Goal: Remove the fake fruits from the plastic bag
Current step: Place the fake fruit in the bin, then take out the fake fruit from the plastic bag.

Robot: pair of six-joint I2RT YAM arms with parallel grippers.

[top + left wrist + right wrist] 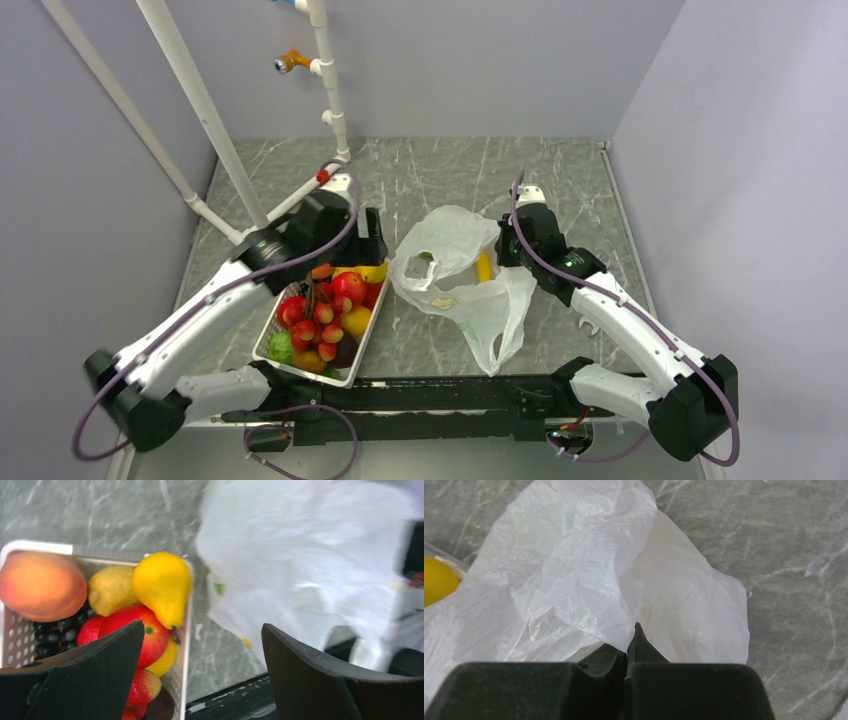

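Plastic bag (462,285) is seen lying crumpled on the grey marbled table (560,180), near its middle and just right of the white basket (303,370), with one loop handle trailing toward the near edge. A yellow fruit (484,266) is partly shown at the bag's right side, close beside the right gripper (506,250). A small green patch is glimpsed inside the bag's open mouth, but what it is cannot be told. In the right wrist view the jaws are pressed together on a fold of the thin white film. The left gripper (202,626) is held above the far end of the basket, its jaws spread wide with nothing between them. The basket is filled with a peach (42,585), a yellow pear (162,587), a red apple (135,630), dark grapes (52,632) and red strawberry-like fruits (322,318).
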